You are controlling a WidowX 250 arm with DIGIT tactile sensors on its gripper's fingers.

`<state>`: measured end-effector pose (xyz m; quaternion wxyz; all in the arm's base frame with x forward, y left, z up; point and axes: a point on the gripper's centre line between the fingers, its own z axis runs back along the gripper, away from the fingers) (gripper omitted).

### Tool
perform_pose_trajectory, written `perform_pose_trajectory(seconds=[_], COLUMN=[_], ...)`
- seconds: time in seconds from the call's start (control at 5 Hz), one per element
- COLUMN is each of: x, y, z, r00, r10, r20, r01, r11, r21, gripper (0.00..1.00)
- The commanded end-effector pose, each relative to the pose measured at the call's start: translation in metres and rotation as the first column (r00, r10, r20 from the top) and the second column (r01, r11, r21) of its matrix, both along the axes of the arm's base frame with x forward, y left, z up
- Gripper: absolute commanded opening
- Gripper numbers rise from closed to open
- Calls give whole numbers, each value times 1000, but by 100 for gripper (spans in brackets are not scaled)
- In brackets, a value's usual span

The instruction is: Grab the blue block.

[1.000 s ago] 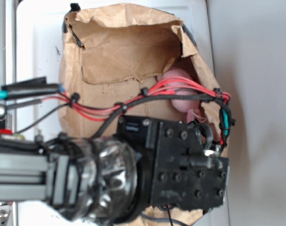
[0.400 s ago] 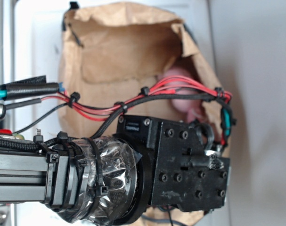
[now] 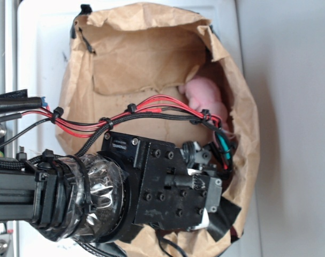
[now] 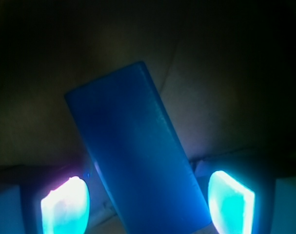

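Now the arm sits lower-left, uncovering the pink plush toy.

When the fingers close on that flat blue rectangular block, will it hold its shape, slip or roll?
The flat blue rectangular block looks rigid, with straight edges, so probably no flexing. Its smooth faces may slip. It lies skewed between the open fingers, so it may twist; flat sides shouldn't roll.

Pink plush toy inside brown paper bag
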<state>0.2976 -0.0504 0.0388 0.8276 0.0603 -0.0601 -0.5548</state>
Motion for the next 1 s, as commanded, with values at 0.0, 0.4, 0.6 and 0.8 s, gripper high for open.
perform_pose_trajectory(seconds=[0.0, 0.4, 0.6, 0.8], x=[9, 14, 16, 17], y=[7, 3, 7, 13], z=[5, -23, -21, -15], r00=[996, 992, 994, 995], r10=[-79, -81, -65, -38], r20=[-40, -94, -90, -91], r01=[77, 79, 62, 34], r11=[996, 997, 998, 998], r21=[-52, -17, -30, -46], gripper=[100, 100, 0, 0])
